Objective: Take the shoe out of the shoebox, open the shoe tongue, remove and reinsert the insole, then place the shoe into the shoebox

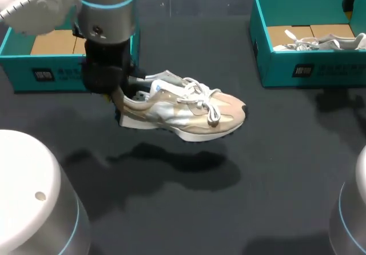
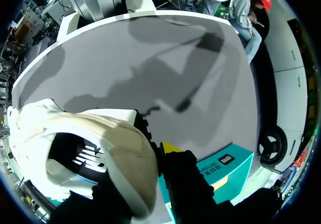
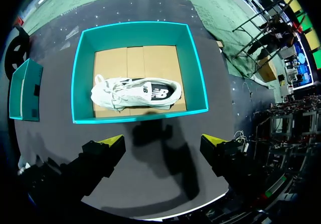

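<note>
Shoe (image 1: pixel 183 110) heel in left tool (image 2: pixel 150 164)

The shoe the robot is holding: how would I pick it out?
On the dark table, look near the left teal shoebox. The left gripper holds this shoe by its heel. It is beige and lifted; the other shoe is white, inside the right shoebox.
</note>
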{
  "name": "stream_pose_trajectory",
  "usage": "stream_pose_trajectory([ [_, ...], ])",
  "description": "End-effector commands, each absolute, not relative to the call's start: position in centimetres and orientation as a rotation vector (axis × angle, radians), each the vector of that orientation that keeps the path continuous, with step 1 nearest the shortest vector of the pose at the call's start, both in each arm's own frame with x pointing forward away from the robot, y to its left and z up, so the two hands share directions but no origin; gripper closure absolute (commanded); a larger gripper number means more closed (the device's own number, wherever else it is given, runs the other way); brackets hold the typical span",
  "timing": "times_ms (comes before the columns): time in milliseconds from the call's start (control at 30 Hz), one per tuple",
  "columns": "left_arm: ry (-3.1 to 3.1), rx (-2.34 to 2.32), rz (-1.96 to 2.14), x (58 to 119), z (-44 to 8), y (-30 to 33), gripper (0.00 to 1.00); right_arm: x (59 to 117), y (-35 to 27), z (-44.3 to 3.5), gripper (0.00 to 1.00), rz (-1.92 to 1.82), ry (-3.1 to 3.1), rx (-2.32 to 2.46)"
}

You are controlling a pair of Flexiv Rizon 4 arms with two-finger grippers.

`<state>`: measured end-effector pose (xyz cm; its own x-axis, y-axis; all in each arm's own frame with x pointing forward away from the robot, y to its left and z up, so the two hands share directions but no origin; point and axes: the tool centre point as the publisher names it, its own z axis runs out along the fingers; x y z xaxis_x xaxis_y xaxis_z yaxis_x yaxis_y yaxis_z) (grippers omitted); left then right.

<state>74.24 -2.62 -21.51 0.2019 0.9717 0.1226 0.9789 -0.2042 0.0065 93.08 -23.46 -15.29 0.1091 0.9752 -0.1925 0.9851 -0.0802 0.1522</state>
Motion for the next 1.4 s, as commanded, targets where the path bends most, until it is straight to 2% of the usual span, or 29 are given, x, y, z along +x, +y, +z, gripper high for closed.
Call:
stream_pose_trajectory([
  [33,-1.950,-2.368,-0.204,74.0,-24.5,-4.3,1.00,93.1,-23.5,-15.3,0.00,-0.060,1.948,2.145],
  [533,-1.981,-2.267,-0.180,73.7,-31.6,-9.4,1.00,93.1,-23.5,-15.3,0.00,-0.060,1.948,2.145],
  [933,-1.989,-2.212,-0.186,72.7,-36.1,-10.4,1.00,93.1,-23.5,-15.3,0.00,-0.060,1.948,2.145],
  [1400,-1.992,-2.168,-0.205,72.0,-38.2,-10.6,1.00,93.1,-23.5,-15.3,0.00,-0.060,1.948,2.145],
])
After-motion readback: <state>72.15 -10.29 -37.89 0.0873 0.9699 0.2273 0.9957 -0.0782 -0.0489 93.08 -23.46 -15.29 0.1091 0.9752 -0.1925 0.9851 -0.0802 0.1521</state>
